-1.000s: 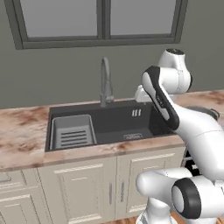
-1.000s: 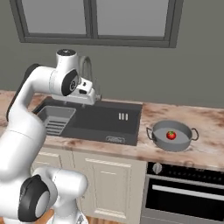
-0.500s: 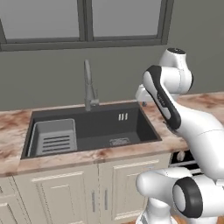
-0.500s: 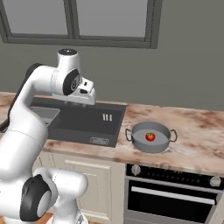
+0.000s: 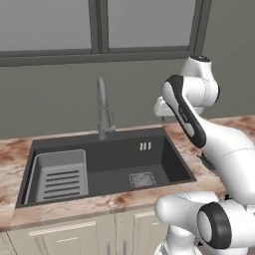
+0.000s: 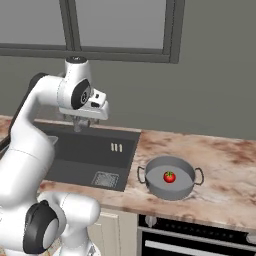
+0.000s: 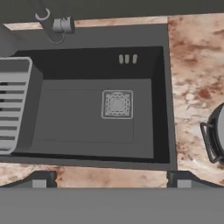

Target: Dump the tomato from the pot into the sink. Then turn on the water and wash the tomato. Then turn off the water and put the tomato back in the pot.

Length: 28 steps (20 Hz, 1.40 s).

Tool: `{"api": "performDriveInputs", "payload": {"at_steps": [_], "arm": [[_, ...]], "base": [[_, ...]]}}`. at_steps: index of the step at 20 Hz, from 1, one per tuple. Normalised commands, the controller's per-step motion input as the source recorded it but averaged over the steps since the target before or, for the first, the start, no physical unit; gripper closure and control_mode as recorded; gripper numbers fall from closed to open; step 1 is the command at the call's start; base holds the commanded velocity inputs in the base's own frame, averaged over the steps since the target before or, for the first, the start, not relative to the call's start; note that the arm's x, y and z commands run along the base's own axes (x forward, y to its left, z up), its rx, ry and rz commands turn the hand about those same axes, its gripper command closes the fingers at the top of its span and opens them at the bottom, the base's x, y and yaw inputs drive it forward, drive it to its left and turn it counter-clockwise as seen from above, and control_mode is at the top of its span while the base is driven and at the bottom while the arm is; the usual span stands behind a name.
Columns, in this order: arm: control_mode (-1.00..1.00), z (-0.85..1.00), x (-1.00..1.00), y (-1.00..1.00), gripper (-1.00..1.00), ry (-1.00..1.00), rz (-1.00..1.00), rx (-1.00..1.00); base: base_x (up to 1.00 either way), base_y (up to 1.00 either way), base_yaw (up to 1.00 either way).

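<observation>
The tomato (image 6: 169, 176), small and red, lies inside the round grey pot (image 6: 172, 186) on the counter right of the sink (image 6: 75, 167). In the hand view the pot's (image 7: 217, 131) dark handle and rim show at the right edge. My gripper (image 6: 82, 123) hangs high above the sink's front middle part, well left of the pot. Its tips stand wide apart and open in the hand view, gripper (image 7: 111, 181) holding nothing, looking down on the sink (image 7: 74, 118) and its drain grate (image 7: 117, 104). The sink (image 5: 114, 162) holds no water.
A ribbed grey rack (image 5: 60, 174) fills the sink's left end, rack (image 7: 11, 105). The gooseneck faucet (image 5: 103, 107) stands behind the basin, its base (image 7: 59, 25) at the hand view's top left. An oven front (image 6: 200, 237) sits below the pot. Marbled counter (image 6: 225, 155) runs right.
The whole scene slid left and then grew nearer in both base views, so the base has driven. The arm holds the same pose and the gripper stays open.
</observation>
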Motion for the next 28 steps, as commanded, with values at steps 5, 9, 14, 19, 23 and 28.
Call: {"api": "performDriveInputs", "payload": {"at_steps": [5,9,14,19,23,28], "arm": [[1.0,0.0,0.0,0.0,-1.0,0.0,0.0,0.0],[1.0,0.0,0.0,0.0,-1.0,0.0,0.0,0.0],[-1.0,-0.07,0.45,-0.12,-1.0,0.09,0.0,0.0],[-1.0,-0.28,0.34,-0.46,-1.0,0.09,0.0,-0.01],[-1.0,-0.23,0.16,-0.55,-1.0,0.05,0.0,-0.03],[-1.0,-0.22,0.01,-0.61,-1.0,0.02,0.0,-0.04]], "base": [[0.89,-0.15,0.0],[0.92,-0.07,0.0],[0.16,-0.01,0.0],[0.0,0.0,0.0],[0.0,0.0,0.0],[0.0,0.0,0.0]]}}
